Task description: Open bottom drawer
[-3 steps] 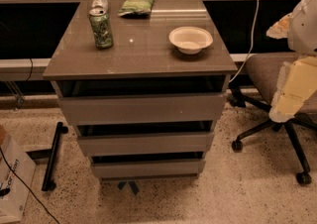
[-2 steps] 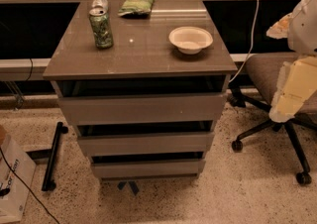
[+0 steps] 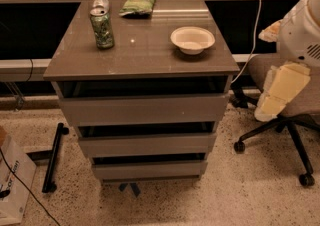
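The grey-taupe cabinet (image 3: pixel 140 52) stands in the middle of the camera view with three handleless drawers stacked in its front. The bottom drawer (image 3: pixel 149 169) is the lowest and shortest front, just above the floor, with a dark gap along its top edge. Above it are the middle drawer (image 3: pixel 147 144) and the tall top drawer (image 3: pixel 145 109). My arm's white and cream links (image 3: pixel 280 90) show at the right edge, well to the right of the cabinet and apart from it. My gripper is in view near that edge.
On the cabinet top stand a green can (image 3: pixel 102 27), a green bag (image 3: pixel 137 5) and a white bowl (image 3: pixel 192 39). An office chair (image 3: pixel 292 115) stands at the right. A black bar (image 3: pixel 54 157) and a cardboard box (image 3: pixel 12 180) lie on the floor at the left.
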You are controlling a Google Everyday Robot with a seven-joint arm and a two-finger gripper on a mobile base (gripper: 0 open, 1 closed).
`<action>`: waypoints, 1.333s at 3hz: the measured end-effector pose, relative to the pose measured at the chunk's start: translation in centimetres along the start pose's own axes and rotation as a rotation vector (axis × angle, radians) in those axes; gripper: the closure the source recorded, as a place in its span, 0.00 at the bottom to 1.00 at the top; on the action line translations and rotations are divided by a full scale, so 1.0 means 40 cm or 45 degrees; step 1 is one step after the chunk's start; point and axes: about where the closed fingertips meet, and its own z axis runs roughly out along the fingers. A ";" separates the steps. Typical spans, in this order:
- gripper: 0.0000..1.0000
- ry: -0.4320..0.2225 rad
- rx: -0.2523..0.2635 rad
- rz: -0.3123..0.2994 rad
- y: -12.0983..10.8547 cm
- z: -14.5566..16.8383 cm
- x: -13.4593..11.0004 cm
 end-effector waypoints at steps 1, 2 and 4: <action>0.00 0.048 -0.012 0.012 0.015 0.050 -0.010; 0.00 0.042 -0.039 0.027 0.039 0.138 -0.008; 0.00 0.029 -0.073 0.064 0.064 0.227 0.017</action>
